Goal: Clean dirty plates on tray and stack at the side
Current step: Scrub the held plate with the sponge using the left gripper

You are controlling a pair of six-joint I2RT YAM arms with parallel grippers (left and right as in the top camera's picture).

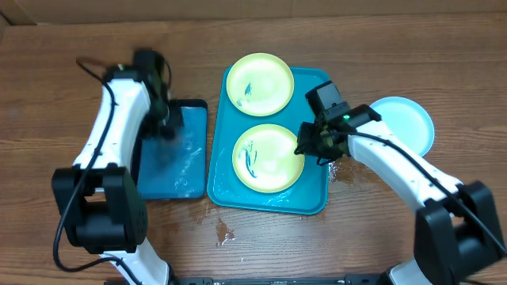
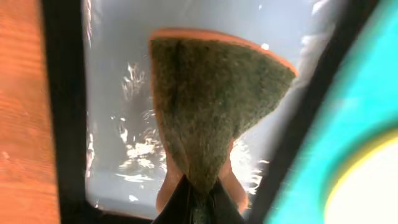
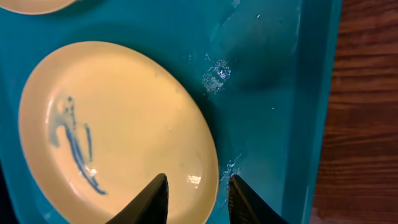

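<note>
Two lime-yellow plates lie on the turquoise tray point(image 1: 269, 207). The far plate point(image 1: 260, 81) and the near plate point(image 1: 268, 157) both carry blue smears. A pale blue plate point(image 1: 408, 123) rests on the wood to the right of the tray. My right gripper point(image 3: 198, 186) is open, its fingers astride the right rim of the near plate point(image 3: 124, 124), one over the plate and one over the wet tray floor point(image 3: 261, 93). My left gripper point(image 2: 199, 208) is shut on a green-and-orange sponge point(image 2: 211, 106) over the small tray.
The smaller black-rimmed blue tray point(image 1: 178, 170) holds water and sits left of the turquoise tray. Water drops point(image 1: 226, 232) lie on the wood in front of the trays. Brown tabletop point(image 3: 367, 124) runs along the tray's right edge.
</note>
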